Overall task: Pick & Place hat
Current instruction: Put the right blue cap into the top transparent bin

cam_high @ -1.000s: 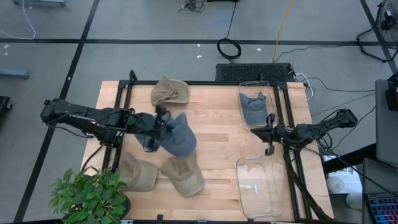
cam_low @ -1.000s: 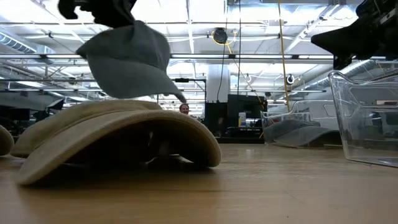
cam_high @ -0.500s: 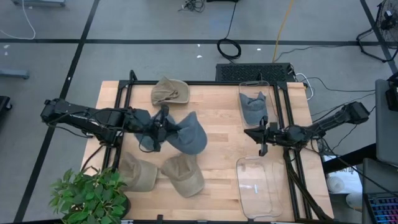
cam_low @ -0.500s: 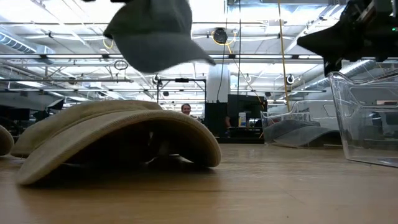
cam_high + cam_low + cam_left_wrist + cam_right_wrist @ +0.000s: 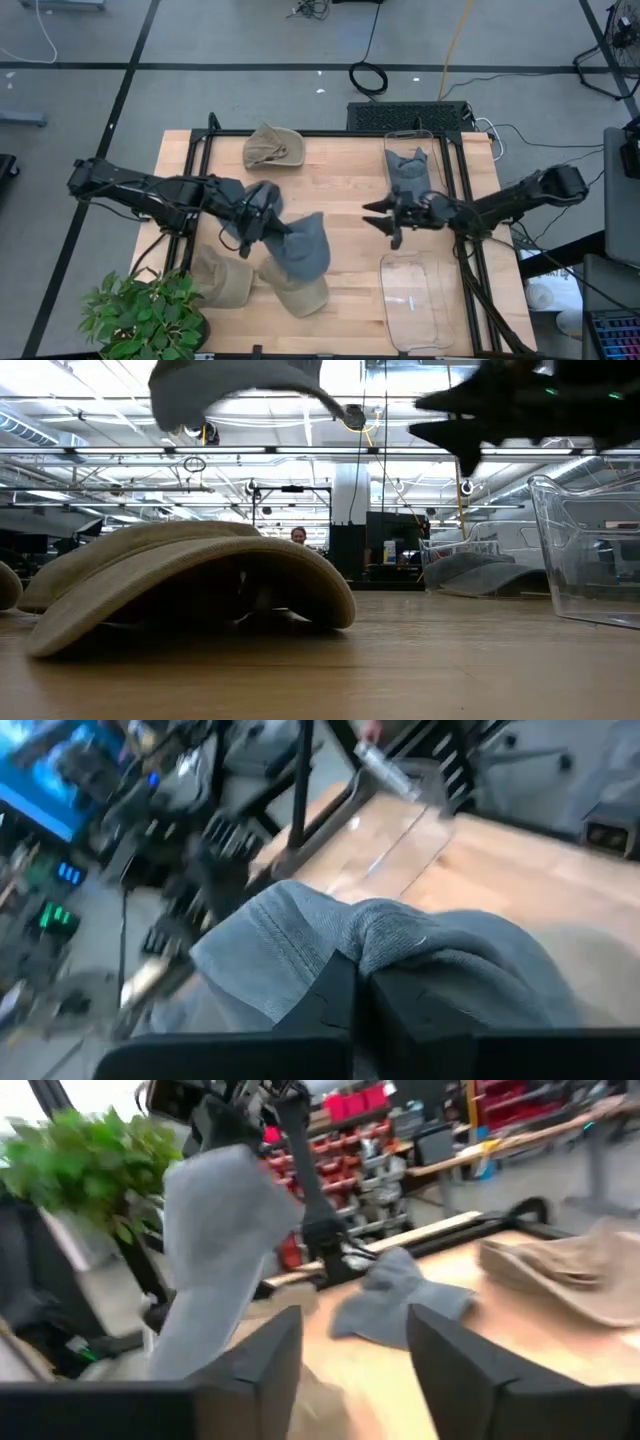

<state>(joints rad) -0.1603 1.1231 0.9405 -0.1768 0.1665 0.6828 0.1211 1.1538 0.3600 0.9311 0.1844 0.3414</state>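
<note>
Above the mid-bench I have the soft grey-blue cloth cap point(image 5: 298, 243) pinched in the left tool point(image 5: 262, 225), hanging clear of the wooden bench point(image 5: 345, 190), while the right tool point(image 5: 383, 218), fingers spread, sits at its three o'clock, nearer the clear plastic bin point(image 5: 415, 300) holding a grey cap.

Left gripper point(image 5: 262, 222): clamped on grey hat point(image 5: 300, 245), held over tan hats at tabletop point(image 5: 340, 180) 7 o'clock.
Right gripper point(image 5: 383, 217): jaws parted, near centre, toward 3 o'clock.
Clear bins point(image 5: 415, 300): 1 to 5 o'clock edge.
Plant point(image 5: 140, 315): 7 o'clock corner.
</note>
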